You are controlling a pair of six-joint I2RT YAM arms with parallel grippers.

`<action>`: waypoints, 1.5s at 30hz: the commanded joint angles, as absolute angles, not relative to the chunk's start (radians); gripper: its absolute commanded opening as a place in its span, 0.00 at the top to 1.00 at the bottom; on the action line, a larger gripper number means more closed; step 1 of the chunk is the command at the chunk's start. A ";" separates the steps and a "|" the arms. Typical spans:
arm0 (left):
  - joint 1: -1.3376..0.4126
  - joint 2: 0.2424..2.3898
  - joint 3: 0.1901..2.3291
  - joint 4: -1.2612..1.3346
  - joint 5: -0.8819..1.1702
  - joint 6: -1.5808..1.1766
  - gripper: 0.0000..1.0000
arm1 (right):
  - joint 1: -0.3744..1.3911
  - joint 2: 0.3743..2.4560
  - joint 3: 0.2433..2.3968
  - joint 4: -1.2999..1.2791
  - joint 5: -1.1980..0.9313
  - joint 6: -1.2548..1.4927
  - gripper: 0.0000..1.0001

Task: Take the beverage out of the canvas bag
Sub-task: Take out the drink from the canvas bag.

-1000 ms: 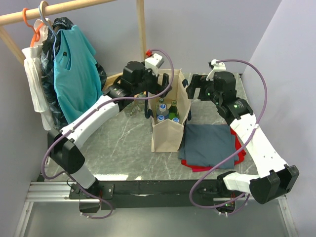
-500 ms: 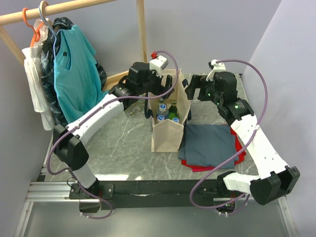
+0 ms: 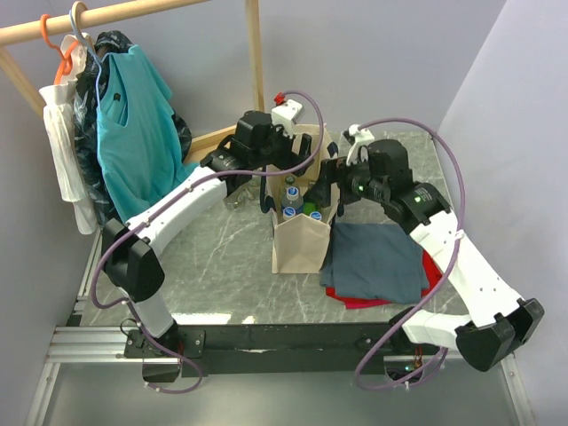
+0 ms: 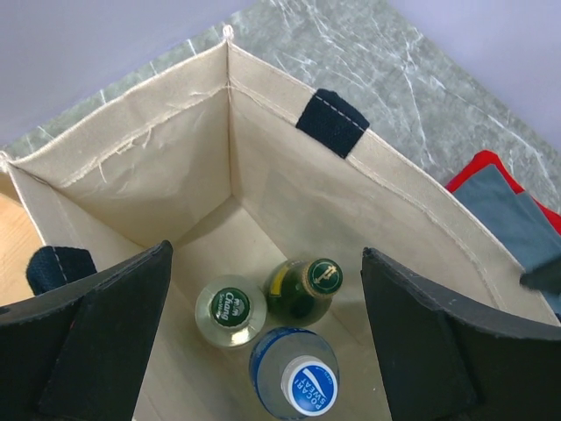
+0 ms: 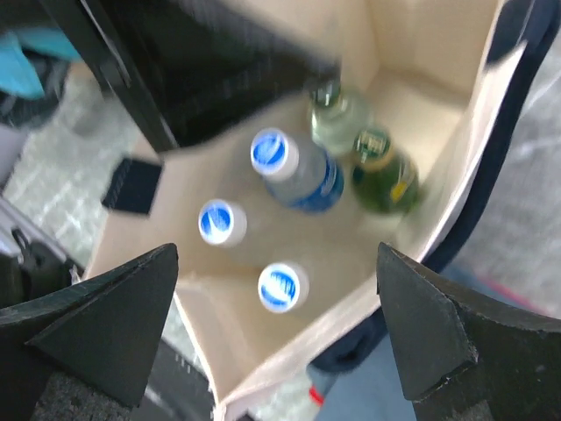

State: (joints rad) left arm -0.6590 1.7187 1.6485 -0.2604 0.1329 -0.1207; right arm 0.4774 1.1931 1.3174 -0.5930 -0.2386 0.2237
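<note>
The bottles (image 4: 302, 285) stand upright inside the canvas bag (image 4: 175, 149), caps directly beneath the left gripper (image 4: 266, 254), jaws spread wide; the right gripper (image 5: 277, 254), equally spread, hovers above the bag.

Left wrist view, looking down into the canvas bag (image 4: 289, 189): 2 caps are readable.

- The clear bottle (image 4: 223, 311) has a green-and-white cap that reads "Chang" in slanted script.
- The blue-labelled bottle (image 4: 296, 373) has a blue-and-white cap with one short word, in white on blue.
- The green bottle (image 4: 302, 288) has a dark green cap with a pale emblem; no letters can be made out.

Right wrist view: the 3 blue-and-white caps (image 5: 270, 151) show white marks, but motion blur makes them unreadable. The yellow label (image 5: 401, 186) on the green bottle is also too blurred to read.

Top external view: the caps are too small to read.
</note>
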 commanded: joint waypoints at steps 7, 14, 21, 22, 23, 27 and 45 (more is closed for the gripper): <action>-0.664 1.726 1.723 -0.245 0.089 -0.133 0.07 | 0.569 1.137 1.220 -0.738 -0.144 0.268 0.00; -0.664 1.721 1.715 -0.239 0.094 -0.137 0.07 | 0.664 1.094 1.167 -0.788 -0.129 0.284 0.00; -0.664 1.736 1.729 -0.238 0.103 -0.132 0.07 | 0.724 1.023 1.175 -0.738 -0.098 0.259 0.00; -0.664 1.736 1.729 -0.235 0.101 -0.135 0.07 | 0.726 1.017 1.181 -0.718 -0.091 0.258 0.00; -0.663 1.736 1.729 -0.235 0.101 -0.135 0.07 | 0.726 1.014 1.198 -0.701 -0.087 0.255 0.00; -0.664 1.726 1.714 -0.224 0.097 -0.141 0.07 | 0.724 1.074 1.267 -0.670 -0.121 0.221 0.00; -0.664 1.740 1.718 -0.222 0.084 -0.135 0.07 | 0.807 1.115 1.290 -0.670 -0.443 0.157 0.00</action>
State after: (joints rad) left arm -0.6590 1.7340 1.6836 -0.2527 0.0982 -0.1280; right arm 0.7757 1.1698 1.2568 -0.6689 -0.3573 0.1905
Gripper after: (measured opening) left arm 0.933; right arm 0.999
